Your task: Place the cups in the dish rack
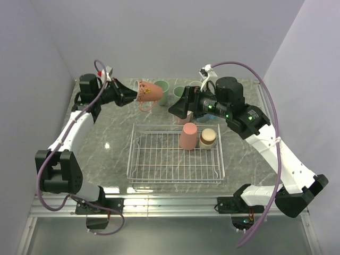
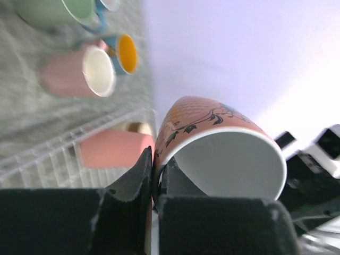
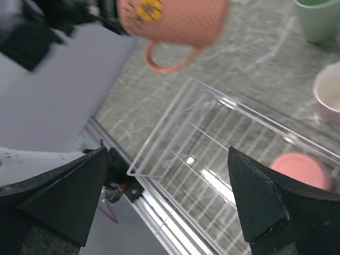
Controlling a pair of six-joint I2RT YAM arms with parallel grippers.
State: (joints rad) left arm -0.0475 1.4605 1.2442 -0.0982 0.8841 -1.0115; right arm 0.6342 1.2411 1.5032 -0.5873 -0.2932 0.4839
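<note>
Seen from above, the left gripper (image 1: 132, 96) holds a salmon mug (image 1: 150, 91) on its side in the air, just beyond the far left corner of the white wire dish rack (image 1: 131, 159). The mug's handle hangs down and its mouth faces the gripper. In the left wrist view the fingers (image 2: 134, 178) are pinched nearly closed on the mug's rim, one inside the white interior and one against the patterned outer wall. This looks like the carrying step, with the mug lifted but not yet over the rack. The next move probably calls for a handover, with the open right gripper closing on the mug before the left one lets go. The rack already holds an upturned pink cup (image 1: 188, 136) and a short brown cup (image 1: 208, 137), side by side near its far right corner, so the free left side seems the safer spot. The right gripper (image 1: 179, 110) hovers above the rack's far edge with its fingers (image 3: 59, 194) spread wide, holding and touching nothing. A green cup (image 1: 161, 90) and others wait on the table (image 1: 106, 143) behind the rack.
</note>
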